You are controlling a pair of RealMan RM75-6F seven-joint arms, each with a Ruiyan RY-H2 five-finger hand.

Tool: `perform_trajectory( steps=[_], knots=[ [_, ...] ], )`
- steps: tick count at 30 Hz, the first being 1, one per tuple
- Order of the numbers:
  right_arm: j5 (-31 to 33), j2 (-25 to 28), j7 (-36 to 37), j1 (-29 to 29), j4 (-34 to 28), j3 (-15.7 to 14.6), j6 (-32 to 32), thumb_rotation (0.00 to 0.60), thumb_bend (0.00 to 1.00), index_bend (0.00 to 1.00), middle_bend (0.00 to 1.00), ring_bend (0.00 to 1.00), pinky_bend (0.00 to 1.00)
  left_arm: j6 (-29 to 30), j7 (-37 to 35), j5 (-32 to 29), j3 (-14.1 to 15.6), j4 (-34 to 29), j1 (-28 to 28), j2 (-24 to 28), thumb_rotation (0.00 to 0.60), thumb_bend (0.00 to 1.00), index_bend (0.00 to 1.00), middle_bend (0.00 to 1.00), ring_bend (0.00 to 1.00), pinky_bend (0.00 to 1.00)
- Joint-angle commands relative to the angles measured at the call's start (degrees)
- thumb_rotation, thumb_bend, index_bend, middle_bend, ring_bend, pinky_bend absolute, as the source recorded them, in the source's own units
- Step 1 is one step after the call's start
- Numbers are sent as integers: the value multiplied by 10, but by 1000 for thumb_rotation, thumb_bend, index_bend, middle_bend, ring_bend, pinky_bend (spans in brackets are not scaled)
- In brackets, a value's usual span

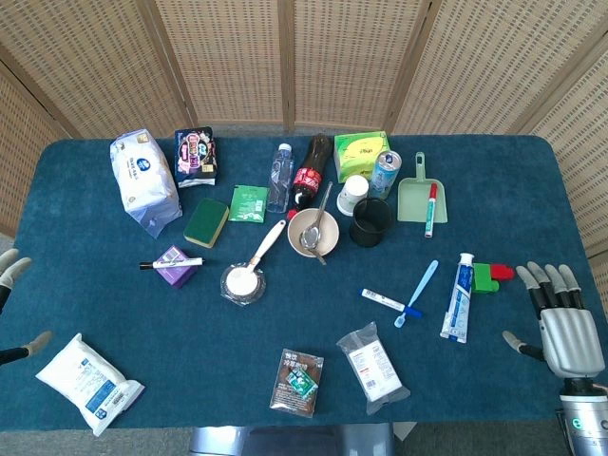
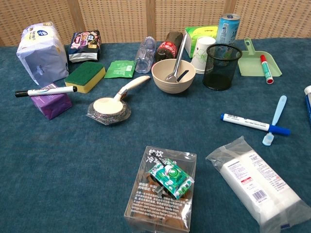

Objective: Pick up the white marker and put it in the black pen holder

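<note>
task not yet begun as far as we see: the white marker (image 1: pixel 383 300) lies flat on the blue cloth beside the blue toothbrush (image 1: pixel 418 290), well apart from the black pen holder (image 1: pixel 370 222), which stands upright and looks empty. our right hand (image 1: pixel 562 323) hovers open, fingers spread; the left hand (image 1: pixel 13 304) sits at the edge, seemingly holding nothing. pick, carry and drop all remain.

The pen holder (image 2: pixel 221 66) stands just right of the bowl (image 2: pixel 173 76), which has a spoon (image 2: pixel 177 60) in it, with a paper cup (image 2: pixel 203 54) and a can (image 2: pixel 227 28) behind. A dustpan (image 2: pixel 260 63) lies right of the holder with one marker (image 2: pixel 266 68) on it. A second marker (image 2: pixel 250 123) lies in front, touching a toothbrush (image 2: pixel 275 119), and a third (image 2: pixel 45 91) rests on a small box (image 2: pixel 50 105) at the left.
</note>
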Motion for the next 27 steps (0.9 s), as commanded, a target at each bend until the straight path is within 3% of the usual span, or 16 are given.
perform_trajectory(
  steps=[1, 16, 22, 27],
  knots=[
    [0, 0, 0, 0, 0, -1, -1, 600, 0, 89, 0, 0, 28, -1, 1, 0, 1, 0, 0, 0, 600, 65, 103, 0, 0, 0],
    [-18, -22, -5, 19, -41, -7, -25, 600, 0, 121, 0, 0, 27, 2, -1, 5, 2, -1, 1, 0, 600, 66, 103, 0, 0, 0],
    [-20, -55, -27, 52, -68, 2, -63, 600, 6, 245, 0, 0, 44, 2, -4, 8, 2, 0, 1, 2, 600, 66, 105, 0, 0, 0],
    [-11, -89, -64, 79, -74, 19, -84, 600, 127, 320, 0, 0, 89, 1, -12, 9, 3, 2, 1, 4, 600, 65, 105, 0, 0, 0]
  ],
)
